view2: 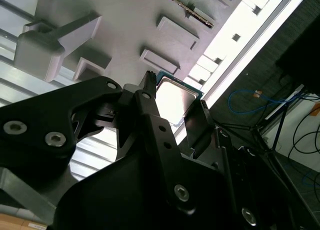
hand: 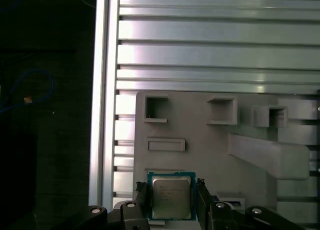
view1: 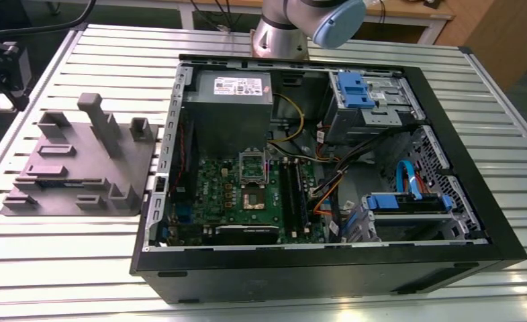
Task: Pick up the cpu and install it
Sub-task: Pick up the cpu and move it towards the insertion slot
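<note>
1. Grey fixture tray, exterior view's left: the cpu is held in the air, off it.
2. Gripper straddles the cpu; it is clamped. I would keep the grip centred and level.
3. Motherboard, rightward: well apart.

The chip was silver-grey on top with a green rim, and the jaws were matte black. The moulded tray was plain pale grey, and the desk was ribbed in bright silver stripes. The computer case was black; within it were a green circuit board, a grey power box, blue drive clips, a blue cable, a yellow wire and orange wires. The arm was silver, with a pale blue cap.
</note>
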You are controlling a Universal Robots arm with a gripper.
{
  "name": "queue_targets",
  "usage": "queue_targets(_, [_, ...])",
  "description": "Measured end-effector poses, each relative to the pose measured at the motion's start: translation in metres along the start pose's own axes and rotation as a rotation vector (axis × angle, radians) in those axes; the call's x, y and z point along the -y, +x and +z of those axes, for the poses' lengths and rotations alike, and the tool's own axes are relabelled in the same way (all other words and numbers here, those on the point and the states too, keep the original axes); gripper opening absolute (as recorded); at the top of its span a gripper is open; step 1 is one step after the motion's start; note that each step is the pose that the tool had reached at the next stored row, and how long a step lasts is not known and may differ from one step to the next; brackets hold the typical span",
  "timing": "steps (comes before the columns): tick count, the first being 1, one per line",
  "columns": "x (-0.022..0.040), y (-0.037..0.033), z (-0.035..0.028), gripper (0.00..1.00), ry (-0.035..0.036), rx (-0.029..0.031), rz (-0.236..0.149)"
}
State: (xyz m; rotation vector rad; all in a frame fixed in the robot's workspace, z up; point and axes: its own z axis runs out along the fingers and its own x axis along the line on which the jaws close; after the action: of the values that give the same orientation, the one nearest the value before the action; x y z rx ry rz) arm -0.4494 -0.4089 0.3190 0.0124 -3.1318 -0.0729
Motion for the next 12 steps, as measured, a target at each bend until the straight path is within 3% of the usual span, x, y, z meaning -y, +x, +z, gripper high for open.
queue_targets(12, [-0.0002, 0.0001, -0.0046, 0.47, 0.0, 0.0, 0.0])
